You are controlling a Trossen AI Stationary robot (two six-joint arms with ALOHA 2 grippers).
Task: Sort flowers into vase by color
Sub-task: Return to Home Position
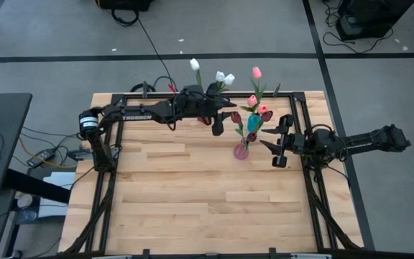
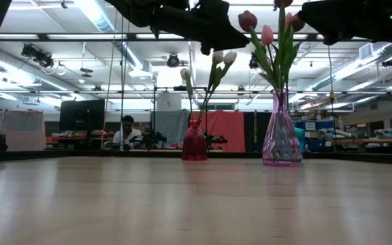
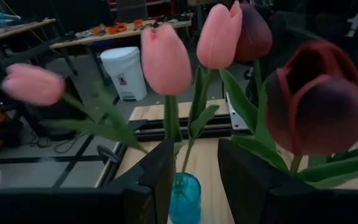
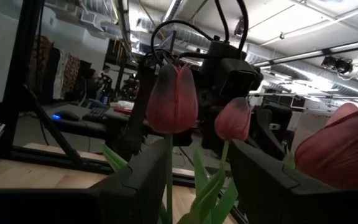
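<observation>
Sorting looks done; only homing left. Upper centre, high view: white tulips [image 1: 195, 65] in red vase [image 2: 194, 144], pink tulips [image 3: 166, 59] in blue vase [image 3: 185, 198], maroon tulips [image 3: 319, 106] apparently in pink vase [image 2: 281, 139]. Left gripper [image 3: 194, 165], right gripper [image 4: 197, 158] flank them, fingers spread, empty.

Setting: robotics lab or workshop. Evidence: wooden table [image 1: 192, 194] in a black frame; cables [image 1: 152, 43] on grey taped floor at table's 12 o'clock; strip lights [image 2: 97, 17] and exposed ducts [image 4: 132, 25] overhead; person [image 2: 126, 129] seated at benches beyond.
</observation>
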